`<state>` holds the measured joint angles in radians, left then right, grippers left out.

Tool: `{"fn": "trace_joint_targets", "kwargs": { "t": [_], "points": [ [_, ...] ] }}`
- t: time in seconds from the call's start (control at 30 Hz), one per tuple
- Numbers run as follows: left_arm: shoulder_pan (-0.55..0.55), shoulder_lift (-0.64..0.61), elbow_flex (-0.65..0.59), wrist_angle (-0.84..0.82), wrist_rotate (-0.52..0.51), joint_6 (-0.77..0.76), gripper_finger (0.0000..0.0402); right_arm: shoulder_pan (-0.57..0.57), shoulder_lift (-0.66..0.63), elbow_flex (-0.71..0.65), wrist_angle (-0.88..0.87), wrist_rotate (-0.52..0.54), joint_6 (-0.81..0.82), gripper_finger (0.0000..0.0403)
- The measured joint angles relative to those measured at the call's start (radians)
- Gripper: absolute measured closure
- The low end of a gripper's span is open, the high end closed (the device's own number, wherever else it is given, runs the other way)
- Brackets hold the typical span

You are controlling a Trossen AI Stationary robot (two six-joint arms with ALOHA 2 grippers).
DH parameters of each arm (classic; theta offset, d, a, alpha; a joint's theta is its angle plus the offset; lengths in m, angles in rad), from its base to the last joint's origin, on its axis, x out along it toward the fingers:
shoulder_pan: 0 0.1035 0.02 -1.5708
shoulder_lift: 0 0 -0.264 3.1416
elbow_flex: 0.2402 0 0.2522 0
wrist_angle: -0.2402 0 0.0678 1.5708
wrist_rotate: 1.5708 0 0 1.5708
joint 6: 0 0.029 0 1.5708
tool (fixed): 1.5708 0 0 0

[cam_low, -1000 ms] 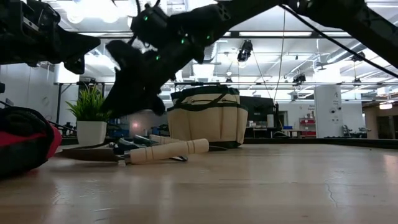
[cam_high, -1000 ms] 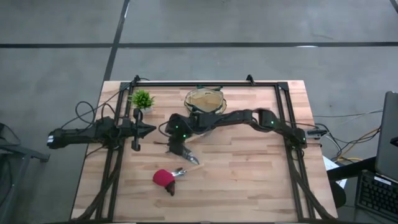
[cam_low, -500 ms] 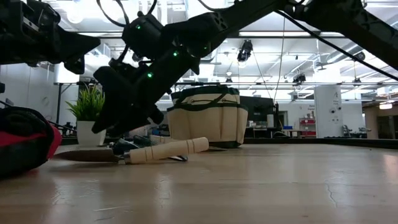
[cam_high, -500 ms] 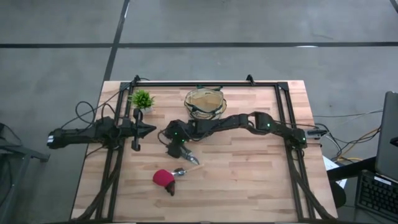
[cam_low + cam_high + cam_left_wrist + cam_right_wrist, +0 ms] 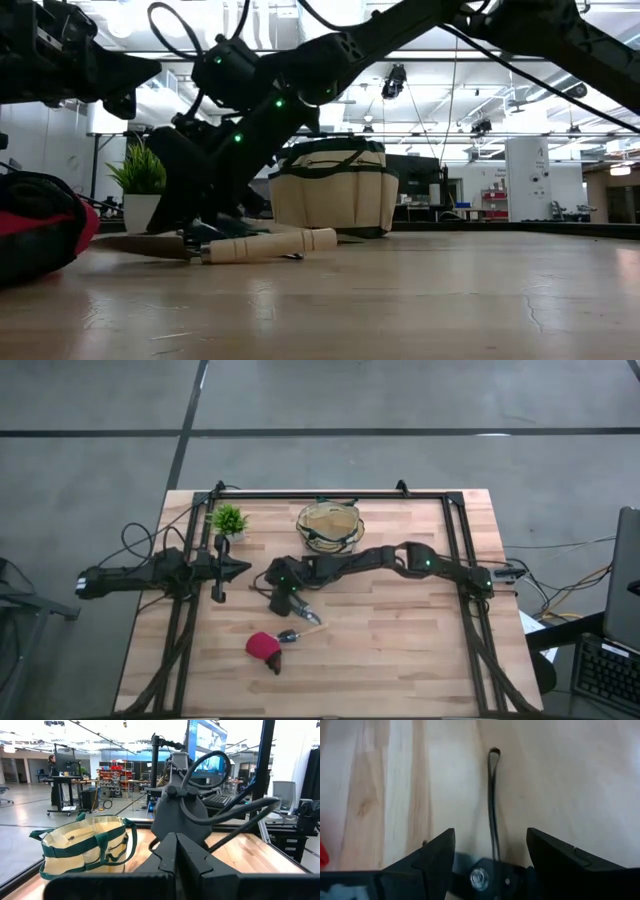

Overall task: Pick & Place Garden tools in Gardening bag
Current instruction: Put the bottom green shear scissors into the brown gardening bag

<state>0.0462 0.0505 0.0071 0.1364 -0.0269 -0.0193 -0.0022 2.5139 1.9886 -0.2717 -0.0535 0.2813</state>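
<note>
— Nearest?

— Red rounded item [image 5: 40, 235], lying on the tabletop [image 5: 420, 300] toward the front. Just beside it, a small tool [image 5: 290, 635], kind hard to tell. Next, a trowel [image 5: 265, 243] with a pale wooden handle, flat on the wood.

— And the right jaws?

— Down at the tabletop directly behind that trowel, on the long-reaching right arm [image 5: 400, 555]. Spread wide, one finger [image 5: 427, 857] to each side of a dark pruner [image 5: 485, 877] at its pivot bolt; not pinching it. Thin loop [image 5: 492, 805] lying out ahead on the wood.

— Left jaws?

— Pressed together, gripping nothing, out at the left side on the left arm [image 5: 150, 575], well apart from the tools.

— Farther back?

— Small green potted plant [image 5: 228, 520] at the back left. Near it, tan gardening bag [image 5: 330, 525] with dark trim, upright at the back centre, close to the rear rail.
</note>
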Motion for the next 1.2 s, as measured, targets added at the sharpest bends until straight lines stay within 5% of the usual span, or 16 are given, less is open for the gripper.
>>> {"fn": "trace_joint_targets", "kwargs": {
  "t": [0.27, 0.6, 0.87, 1.2],
  "points": [
    [0.000, 0.000, 0.000, -0.005, 0.000, 0.000, 0.0392, 0.000, 0.016, 0.004, -0.006, -0.001, 0.055, 0.0204],
    [0.000, 0.000, 0.000, -0.005, 0.000, 0.000, 0.0392, -0.009, 0.012, 0.036, -0.120, -0.064, 0.012, 0.0382],
    [0.000, 0.000, 0.000, -0.005, 0.000, 0.000, 0.0392, -0.013, -0.027, 0.032, -0.215, -0.151, 0.000, 0.0394],
    [0.000, 0.000, 0.000, -0.006, 0.000, 0.000, 0.0392, -0.011, -0.204, 0.034, -0.282, -0.113, -0.013, 0.0394]
  ]
}}
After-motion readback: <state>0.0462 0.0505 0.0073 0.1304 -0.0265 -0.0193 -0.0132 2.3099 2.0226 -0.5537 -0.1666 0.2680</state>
